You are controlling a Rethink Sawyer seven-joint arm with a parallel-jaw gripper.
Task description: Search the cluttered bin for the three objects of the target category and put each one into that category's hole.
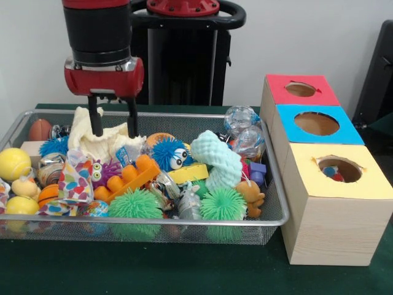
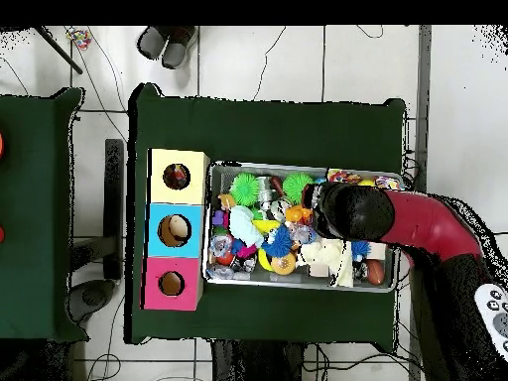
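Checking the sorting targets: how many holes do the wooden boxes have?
3: red-topped box hole farthest back, blue-topped box hole in the middle, yellow-topped box hole nearest.

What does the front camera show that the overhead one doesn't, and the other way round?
Only the front view shows the tool with its two fingers spread above the cream cloth, and small items inside the yellow box's hole. Only the overhead view shows the whole green table, the tiled floor with cables and a pair of shoes. Both show the wire bin of toys and the three boxes: pink, blue, yellow.
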